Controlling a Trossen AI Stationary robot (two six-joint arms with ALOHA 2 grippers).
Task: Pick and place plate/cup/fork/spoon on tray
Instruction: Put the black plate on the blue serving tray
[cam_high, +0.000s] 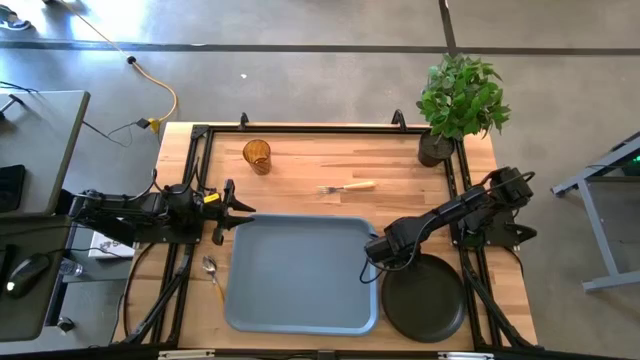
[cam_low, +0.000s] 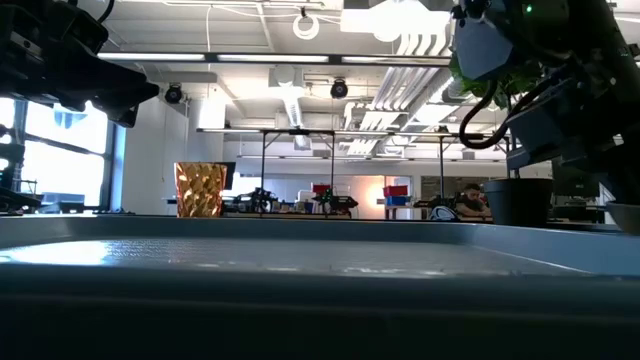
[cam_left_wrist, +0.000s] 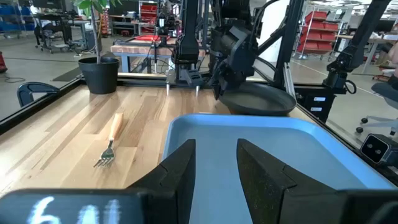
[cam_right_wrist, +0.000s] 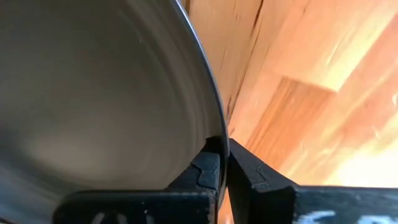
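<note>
The right gripper is clamped on the rim of the black plate, which lies on the table just right of the blue-grey tray. The left gripper waits with fingers apart at the tray's left edge, holding nothing.

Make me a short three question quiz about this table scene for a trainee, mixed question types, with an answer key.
1. True or false: the right hand is shut on the rim of the plate.
2. Which item lies on the table just outside the left edge of the tray? A) fork B) spoon C) cup
3. Fill in: the tray holds ____ of the four items to be placed.

Key
1. True; the right wrist view shows its fingers pinching the rim.
2. B; the spoon lies there, while the fork and cup sit on the wood beyond the tray.
3. None.
</note>
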